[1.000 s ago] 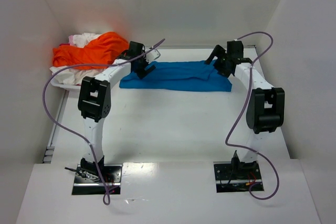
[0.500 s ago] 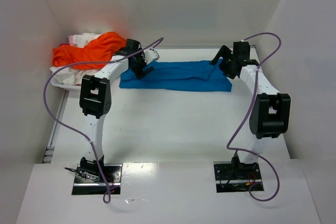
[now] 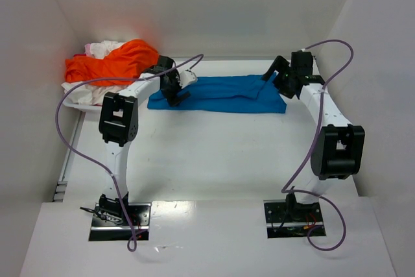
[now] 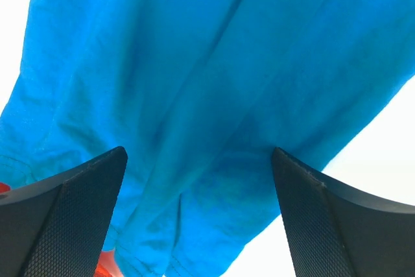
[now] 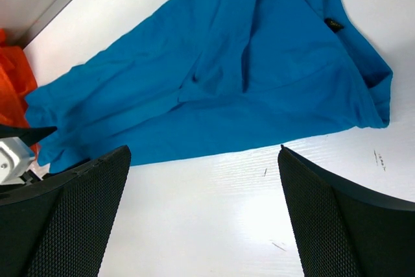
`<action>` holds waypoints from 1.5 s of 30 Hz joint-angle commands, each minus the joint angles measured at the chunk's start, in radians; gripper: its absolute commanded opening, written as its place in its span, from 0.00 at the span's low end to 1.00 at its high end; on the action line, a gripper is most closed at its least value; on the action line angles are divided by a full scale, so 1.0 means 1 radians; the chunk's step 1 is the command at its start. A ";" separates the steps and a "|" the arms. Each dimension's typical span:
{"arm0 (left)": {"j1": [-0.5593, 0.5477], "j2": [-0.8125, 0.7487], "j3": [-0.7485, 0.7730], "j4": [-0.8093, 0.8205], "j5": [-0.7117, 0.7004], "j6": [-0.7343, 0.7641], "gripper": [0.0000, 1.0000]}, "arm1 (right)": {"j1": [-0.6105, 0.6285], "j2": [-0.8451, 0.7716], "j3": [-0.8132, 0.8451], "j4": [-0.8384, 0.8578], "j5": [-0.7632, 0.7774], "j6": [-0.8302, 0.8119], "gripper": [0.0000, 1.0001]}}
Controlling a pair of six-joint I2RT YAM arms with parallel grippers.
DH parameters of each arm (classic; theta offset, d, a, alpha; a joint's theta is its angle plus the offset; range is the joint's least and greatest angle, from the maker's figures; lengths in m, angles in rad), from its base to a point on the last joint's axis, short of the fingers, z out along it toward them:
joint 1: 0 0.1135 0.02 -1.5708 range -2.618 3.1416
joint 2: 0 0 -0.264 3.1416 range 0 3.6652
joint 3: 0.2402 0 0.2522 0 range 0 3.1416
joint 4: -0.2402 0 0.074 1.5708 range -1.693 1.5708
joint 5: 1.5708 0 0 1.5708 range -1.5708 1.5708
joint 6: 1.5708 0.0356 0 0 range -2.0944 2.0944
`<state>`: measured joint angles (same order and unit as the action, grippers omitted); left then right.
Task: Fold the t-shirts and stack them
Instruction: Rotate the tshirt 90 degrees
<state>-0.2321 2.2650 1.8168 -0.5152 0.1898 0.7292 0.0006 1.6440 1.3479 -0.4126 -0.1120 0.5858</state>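
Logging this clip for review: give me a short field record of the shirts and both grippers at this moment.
blue t-shirt: lying creased as a wide strip at the far side of the table
orange t-shirt: heaped on white t-shirts, far left
left gripper: open, over the blue shirt's left end, holding nothing
right gripper: open, by its right end, holding nothing
folded stack: none visible

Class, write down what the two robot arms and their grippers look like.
The left arm and right arm have white links with boxy black joint housings, on dark base plates. A purple cable loops along each. The left gripper and right gripper are black; their fingers are wedges with a dotted texture.
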 commanded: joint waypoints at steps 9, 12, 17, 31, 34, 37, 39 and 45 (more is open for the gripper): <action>-0.076 -0.013 -0.051 -0.126 0.042 0.007 1.00 | -0.008 -0.087 -0.029 -0.016 0.014 -0.007 1.00; -0.128 -0.050 -0.095 -0.158 0.033 -0.025 1.00 | -0.008 -0.087 -0.052 -0.005 0.014 0.002 1.00; -0.232 -0.111 -0.169 -0.169 0.033 -0.082 1.00 | -0.008 -0.108 -0.113 0.005 0.014 0.002 1.00; -0.461 -0.240 -0.385 -0.212 0.350 -0.430 1.00 | -0.017 -0.069 -0.205 0.087 0.035 0.002 1.00; -0.483 -0.226 -0.415 -0.224 0.447 -0.465 1.00 | -0.017 -0.007 -0.187 0.100 0.026 -0.007 1.00; -0.506 -0.246 -0.415 -0.224 0.471 -0.487 1.00 | -0.005 0.049 -0.167 0.113 0.038 -0.018 1.00; -0.506 -0.261 -0.415 -0.211 0.502 -0.497 1.00 | 0.007 0.098 -0.141 0.123 0.048 -0.029 1.00; -0.506 -0.262 -0.406 -0.145 0.547 -0.533 1.00 | 0.052 0.223 -0.064 0.112 0.078 -0.038 1.00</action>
<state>-0.7319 2.0197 1.4216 -0.6758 0.6552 0.2333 0.0273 1.8370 1.2251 -0.3416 -0.0666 0.5694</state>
